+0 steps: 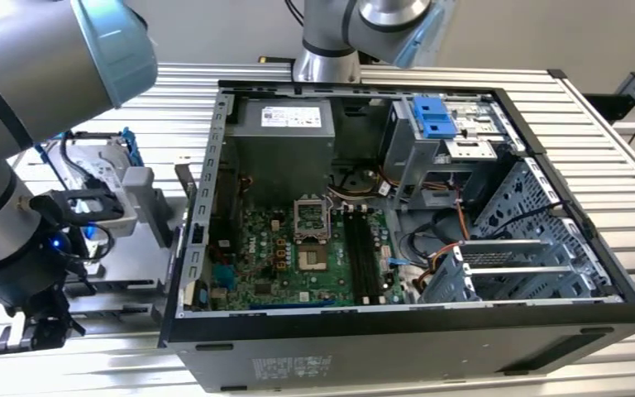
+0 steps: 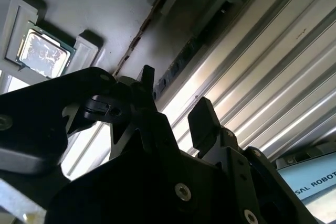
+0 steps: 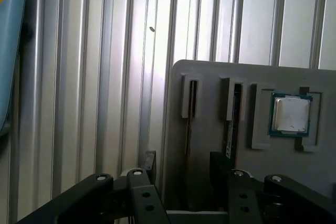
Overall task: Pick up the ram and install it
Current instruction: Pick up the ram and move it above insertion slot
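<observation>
Ram [image 3: 232, 121], in the first wrist view, is a thin dark strip standing on edge in a slot of a gray holder [image 3: 210, 74], beside a square silver processor [image 3: 290, 115]. Its long axis runs along the slot toward the gripper [image 3: 184, 163], which cuts off its near end. The fingers are spread and hold nothing.

In the second wrist view the ram is a dark bar, possibly with chips on its face, ahead of the parted fingers [image 2: 203, 119].

In the exterior view the arm [image 1: 31, 107] stands at the exterior view's left of the open computer case [image 1: 406, 343].
</observation>
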`<state>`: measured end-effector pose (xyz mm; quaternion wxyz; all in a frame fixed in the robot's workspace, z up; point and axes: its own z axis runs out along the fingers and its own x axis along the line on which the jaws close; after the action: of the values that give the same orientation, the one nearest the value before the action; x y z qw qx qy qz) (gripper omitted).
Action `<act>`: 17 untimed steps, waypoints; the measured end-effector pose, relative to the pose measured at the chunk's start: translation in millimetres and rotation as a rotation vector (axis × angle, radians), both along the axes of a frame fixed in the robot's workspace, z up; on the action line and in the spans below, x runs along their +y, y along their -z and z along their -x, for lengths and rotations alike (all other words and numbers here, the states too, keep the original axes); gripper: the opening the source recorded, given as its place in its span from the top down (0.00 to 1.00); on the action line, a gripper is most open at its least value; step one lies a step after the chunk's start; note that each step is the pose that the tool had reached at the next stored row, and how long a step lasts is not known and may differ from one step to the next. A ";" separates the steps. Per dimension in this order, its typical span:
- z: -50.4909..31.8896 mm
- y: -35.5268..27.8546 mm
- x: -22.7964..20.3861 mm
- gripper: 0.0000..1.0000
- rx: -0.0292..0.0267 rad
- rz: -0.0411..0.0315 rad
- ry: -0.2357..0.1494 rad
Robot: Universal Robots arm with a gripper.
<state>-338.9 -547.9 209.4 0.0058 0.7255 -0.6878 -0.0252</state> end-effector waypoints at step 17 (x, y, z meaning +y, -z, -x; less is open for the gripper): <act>1.6 13.5 3.7 0.00 -0.0001 0.0002 0.000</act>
<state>-340.5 -544.2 195.8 0.0058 0.7254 -0.6878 -0.0251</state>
